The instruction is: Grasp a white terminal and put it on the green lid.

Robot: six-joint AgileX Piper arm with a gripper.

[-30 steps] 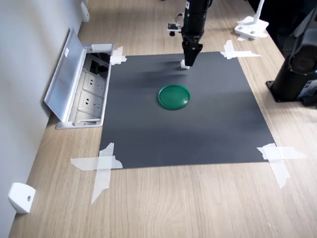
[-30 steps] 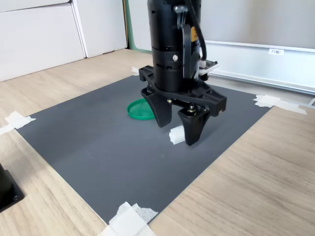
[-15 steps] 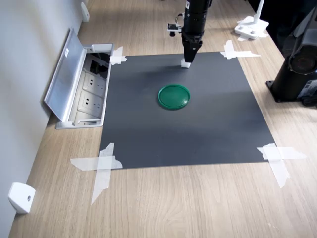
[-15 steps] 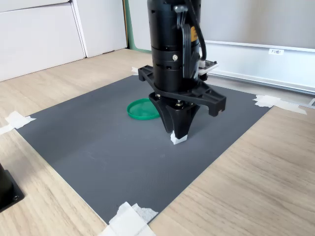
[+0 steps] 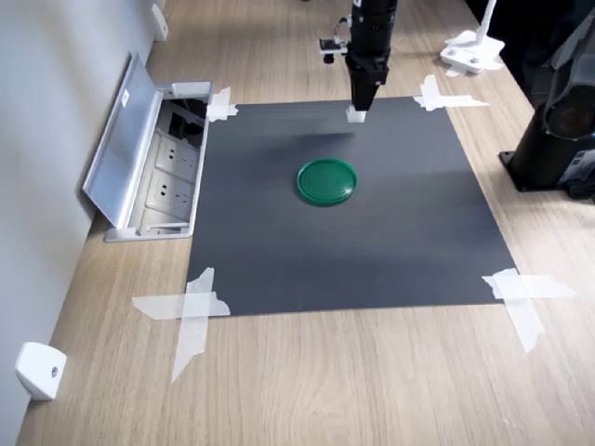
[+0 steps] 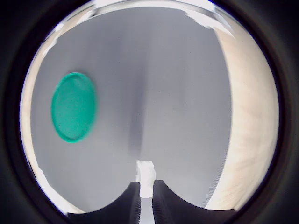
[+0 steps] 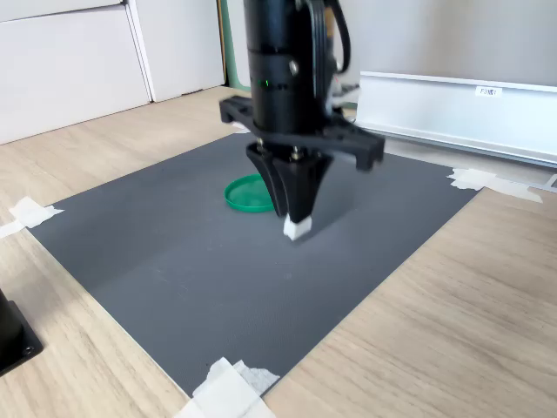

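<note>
Pale wood-grain counter [image 5: 325,372] carries a dark grey mat [image 5: 372,251] taped down at its four corners with white tape strips [image 5: 191,311]. Near the mat's far edge in the first exterior view, the black pincer [image 5: 358,110] points straight down with its fingers pressed against the white terminal [image 5: 355,115], pinching it between their tips; the wrist view shows the small white block [image 6: 145,175] sticking out from between the two dark fingertips. In the second exterior view the terminal [image 7: 297,228] hangs at the pincer's [image 7: 297,218] tip, seemingly just above the mat, though contact with it cannot be ruled out. The green lid [image 5: 327,181] lies flat close to the mat's middle, apart from the terminal, and nothing rests inside its raised rim; the same disc appears in the wrist view [image 6: 73,113] and in the second exterior view [image 7: 250,193]. Along the counter's edge on the first exterior view's left, a metal socket box [image 5: 172,167] stands with its lid [image 5: 121,139] swung up, power sockets showing inside.
</note>
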